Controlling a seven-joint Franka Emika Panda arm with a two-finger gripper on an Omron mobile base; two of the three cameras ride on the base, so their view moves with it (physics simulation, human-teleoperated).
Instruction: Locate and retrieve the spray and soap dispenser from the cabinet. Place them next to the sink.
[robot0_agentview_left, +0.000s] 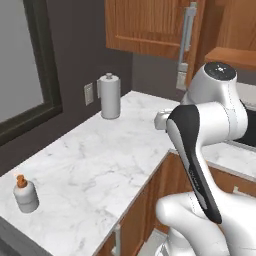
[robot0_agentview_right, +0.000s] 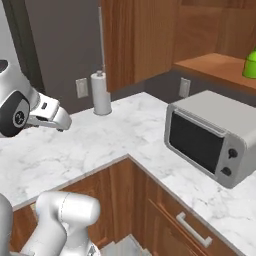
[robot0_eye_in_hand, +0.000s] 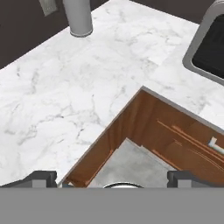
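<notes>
Now, end effector: the end effector hung over the white marble desk with its jaws spread wide and nothing between them; in the hand view the two dark fingertips stood far apart above the inner corner of the desk edge.
Soap dispenser: the soap dispenser stood upright on the desk near its front left end, well apart from the end effector and off to its left.
Spray: a bright green rounded shape, apparently the spray, sat on the wooden shelf of the cabinet, cut off by the right edge of the right base view; it was higher than the end effector and well away to its right.
Cabinet door: the door with its long grey bar handle hung above the desk.
Paper-towel roll: the paper-towel roll stood upright by the dark wall, beyond the end effector.
Microwave: a grey microwave rested on the desk below the shelf.
</notes>
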